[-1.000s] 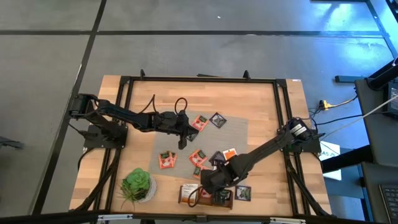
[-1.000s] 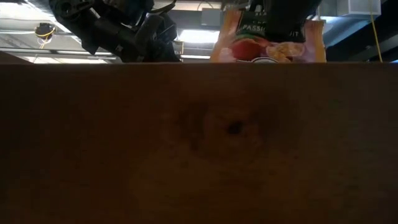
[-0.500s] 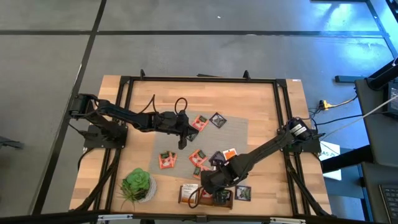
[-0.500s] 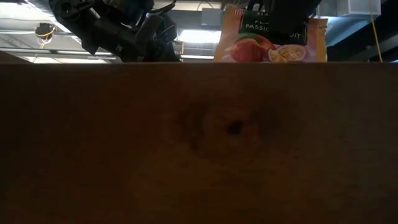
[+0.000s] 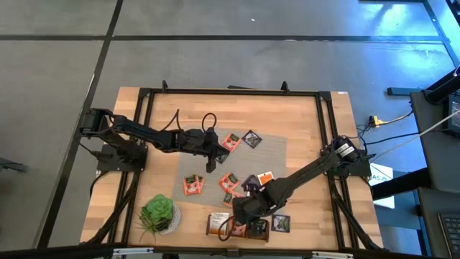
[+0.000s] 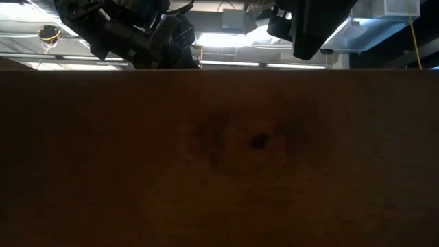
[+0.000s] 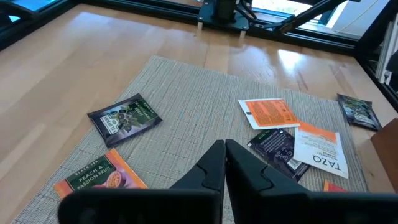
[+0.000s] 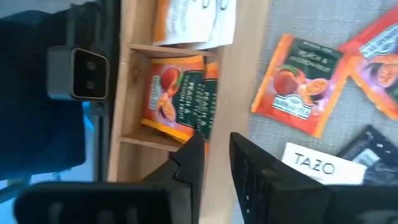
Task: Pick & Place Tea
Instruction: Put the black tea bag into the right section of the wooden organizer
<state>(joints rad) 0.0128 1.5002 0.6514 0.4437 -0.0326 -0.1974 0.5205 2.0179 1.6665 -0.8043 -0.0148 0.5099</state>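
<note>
Now the sachet has dropped from the right pincer into the box.
Its fingers stand apart just above; one tea placed, the mat's sachets remain.

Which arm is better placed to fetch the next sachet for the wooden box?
The left: its shut hand hovers over sachets on the grey mat. The right hand is at the box.
</note>
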